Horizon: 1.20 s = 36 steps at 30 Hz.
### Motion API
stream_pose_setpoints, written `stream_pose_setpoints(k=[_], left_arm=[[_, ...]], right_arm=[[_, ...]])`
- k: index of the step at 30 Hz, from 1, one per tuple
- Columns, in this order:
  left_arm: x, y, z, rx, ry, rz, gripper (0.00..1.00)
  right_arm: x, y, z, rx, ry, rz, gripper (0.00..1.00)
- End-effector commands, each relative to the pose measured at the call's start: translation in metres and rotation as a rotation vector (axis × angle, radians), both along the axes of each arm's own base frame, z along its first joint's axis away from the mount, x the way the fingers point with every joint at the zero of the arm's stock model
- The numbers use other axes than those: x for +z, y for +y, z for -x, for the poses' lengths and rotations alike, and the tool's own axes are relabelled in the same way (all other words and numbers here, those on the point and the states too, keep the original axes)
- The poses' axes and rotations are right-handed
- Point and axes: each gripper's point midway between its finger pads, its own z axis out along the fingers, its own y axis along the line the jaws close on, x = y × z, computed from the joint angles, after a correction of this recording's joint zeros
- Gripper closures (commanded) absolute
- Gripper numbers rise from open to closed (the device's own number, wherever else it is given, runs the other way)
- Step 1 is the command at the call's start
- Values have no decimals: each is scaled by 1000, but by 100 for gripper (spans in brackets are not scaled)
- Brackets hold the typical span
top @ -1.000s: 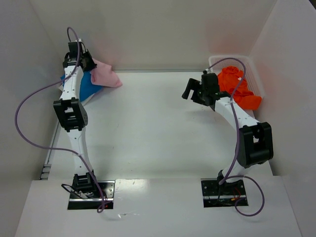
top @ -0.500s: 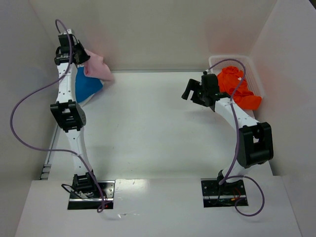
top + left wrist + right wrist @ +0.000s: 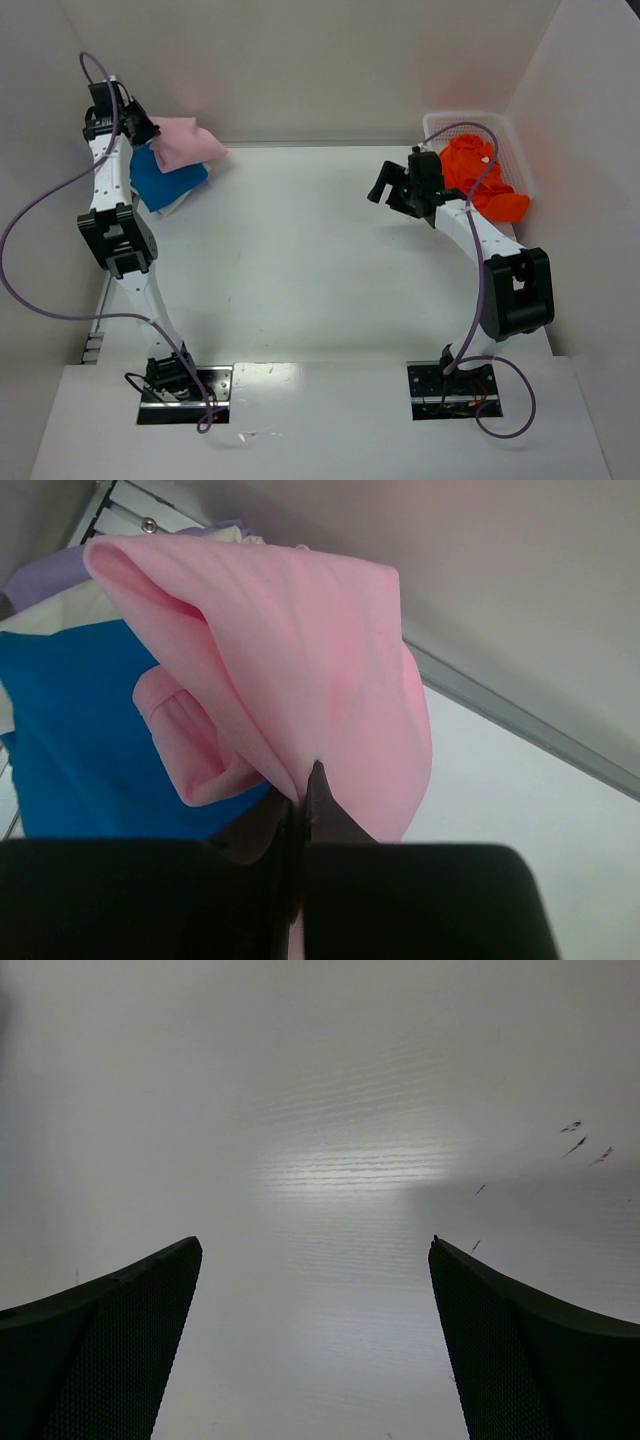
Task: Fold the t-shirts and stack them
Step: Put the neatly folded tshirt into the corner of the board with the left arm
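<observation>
My left gripper (image 3: 138, 130) is shut on a folded pink t-shirt (image 3: 185, 143) and holds it over a stack with a blue shirt (image 3: 165, 180) at the far left corner. In the left wrist view the pink shirt (image 3: 300, 650) hangs from the closed jaws (image 3: 302, 780), above the blue shirt (image 3: 80, 730) and a cream one (image 3: 55, 605). My right gripper (image 3: 385, 185) is open and empty above the bare table, left of the orange shirts (image 3: 478, 175) in the white basket (image 3: 515, 150). The right wrist view shows only the fingers (image 3: 110, 1330) and table.
White walls close in the table on the left, back and right. A purple cable (image 3: 40, 215) loops off the left arm. A metal frame rail lies behind the stack.
My left gripper has swung left and up with the pink shirt, carrying it from the stack's right side toward the left wall. The right arm has not moved.
</observation>
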Motion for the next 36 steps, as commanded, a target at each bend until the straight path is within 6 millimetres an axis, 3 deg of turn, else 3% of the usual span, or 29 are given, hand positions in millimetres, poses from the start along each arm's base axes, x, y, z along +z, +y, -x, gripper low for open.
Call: stream_pose_setpoints(k=[1, 5, 6, 11, 17, 18, 23, 27, 36], left_arm=[[64, 6, 18, 3, -151, -20, 100], [65, 19, 31, 31, -180, 9, 100], [45, 25, 36, 45, -144, 21, 100], [33, 25, 36, 41, -149, 52, 100], [4, 41, 38, 117, -104, 57, 100], [-13, 46, 44, 144, -70, 73, 100], [-29, 55, 58, 192, -61, 86, 100], [-40, 66, 66, 222, -38, 90, 100], [-37, 89, 70, 260, -59, 81, 100]], right_arm=[[26, -1, -7, -12, -91, -30, 0], [23, 1, -7, -5, -81, -33, 0], [19, 1, -8, -5, -72, -31, 0], [19, 3, -10, 4, -71, -37, 0], [13, 2, -6, 9, -53, -26, 0], [17, 2, -5, 9, -62, -28, 0], [13, -1, -1, 2, -55, -21, 0], [12, 0, -4, 2, -53, -20, 0], [12, 2, -5, 9, -52, -26, 0]])
